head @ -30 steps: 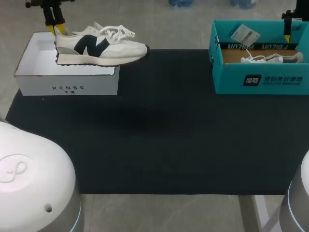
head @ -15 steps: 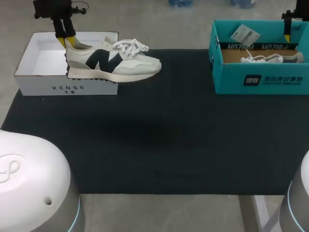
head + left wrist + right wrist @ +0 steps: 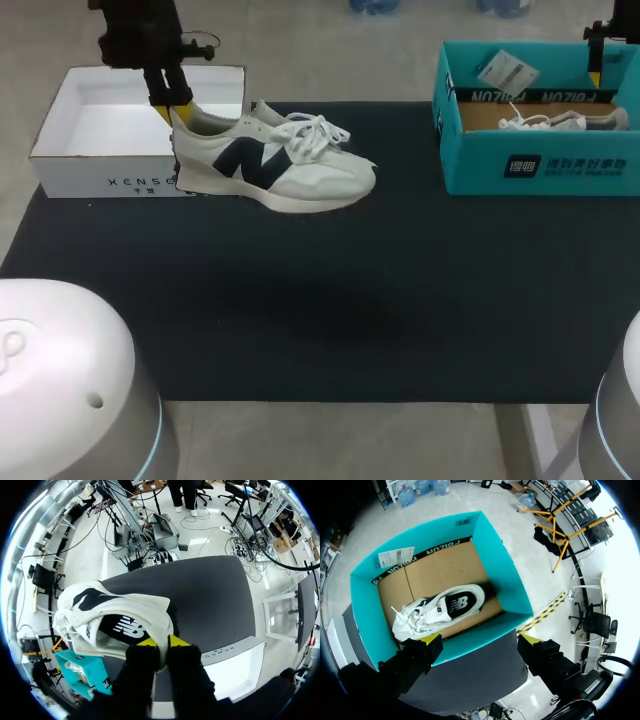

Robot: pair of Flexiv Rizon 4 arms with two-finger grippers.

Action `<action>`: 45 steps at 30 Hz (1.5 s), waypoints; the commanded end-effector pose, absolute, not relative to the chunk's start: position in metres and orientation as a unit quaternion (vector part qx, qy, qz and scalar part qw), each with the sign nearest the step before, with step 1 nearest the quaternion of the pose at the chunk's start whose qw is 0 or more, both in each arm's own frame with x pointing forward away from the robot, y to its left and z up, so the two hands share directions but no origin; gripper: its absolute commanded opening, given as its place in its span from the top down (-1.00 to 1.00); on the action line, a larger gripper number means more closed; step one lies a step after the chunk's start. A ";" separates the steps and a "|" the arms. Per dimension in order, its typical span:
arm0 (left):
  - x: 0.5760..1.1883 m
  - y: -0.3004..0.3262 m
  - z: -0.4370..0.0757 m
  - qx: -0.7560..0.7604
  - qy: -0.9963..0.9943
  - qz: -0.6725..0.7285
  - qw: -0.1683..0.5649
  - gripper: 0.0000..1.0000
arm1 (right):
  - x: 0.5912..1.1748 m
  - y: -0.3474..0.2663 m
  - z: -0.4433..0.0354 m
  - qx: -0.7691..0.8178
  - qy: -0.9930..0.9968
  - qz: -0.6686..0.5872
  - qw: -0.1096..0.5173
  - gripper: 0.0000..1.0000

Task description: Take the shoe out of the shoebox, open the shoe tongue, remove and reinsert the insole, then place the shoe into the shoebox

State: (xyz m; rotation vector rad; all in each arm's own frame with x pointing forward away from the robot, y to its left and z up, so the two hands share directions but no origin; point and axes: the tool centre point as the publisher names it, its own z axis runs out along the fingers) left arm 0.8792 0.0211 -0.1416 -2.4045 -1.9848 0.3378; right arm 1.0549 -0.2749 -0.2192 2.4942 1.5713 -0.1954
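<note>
Right now I am carrying the shoe (image 3: 270, 165) by its heel: the left gripper (image 3: 175, 105) is coming down from above, and its yellow tips are pinching the heel collar, one finger inside the opening and one behind. Holding it there is keeping the laces and tongue clear, which I judge will matter for the next step. The shoe is outside the white shoebox (image 3: 100, 175), with its heel just beside the box's near corner and its toe pointing out over the black mat (image 3: 330, 300), the sole roughly level. The sole is not touching the mat. In the left wrist view the shoe is hanging right ahead of the fingers, its opening turned toward the camera and the insole visible inside.

The left arm is reaching in from the far left corner, with its wrist pointing almost straight down over the box's edge.

The right gripper (image 3: 480, 640) is hovering above the teal shoebox (image 3: 420, 530) at the far right, its fingers spread wide and holding nothing. A second shoe (image 3: 440, 607) is sitting upright in that box. I judge this arm is waiting to help with the tongue.
</note>
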 end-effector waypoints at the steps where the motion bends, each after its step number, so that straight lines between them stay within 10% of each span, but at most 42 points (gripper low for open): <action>1: 0.863 0.001 -0.144 -0.735 -0.626 -0.108 -0.238 1.00 | 1.055 -0.275 -0.219 0.841 0.529 -0.066 0.093 -1.00; 45: 0.825 -0.066 -0.157 -0.765 -0.614 -0.079 -0.180 1.00 | 1.055 -0.275 -0.219 0.841 0.529 -0.066 0.093 -1.00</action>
